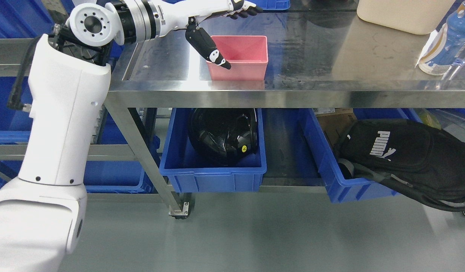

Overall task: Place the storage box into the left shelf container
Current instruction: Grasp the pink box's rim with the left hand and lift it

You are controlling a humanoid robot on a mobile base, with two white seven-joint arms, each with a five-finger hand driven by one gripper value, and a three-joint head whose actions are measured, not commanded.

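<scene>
Left hand [221, 22] spread above the pink storage box [241, 56], fingers extended past its far rim, thumb angled down at the near left corner, gripping nothing. Box sits upright on the steel worktop [311, 56], near front edge

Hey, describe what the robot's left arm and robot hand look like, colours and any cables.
The left arm has glossy white shells, a round white joint cap ringed with small holes, and silver and black bands at the wrist. A black cable loops beside the upper section. The left robot hand has black fingers with white patches. The right arm isn't in view.
</scene>
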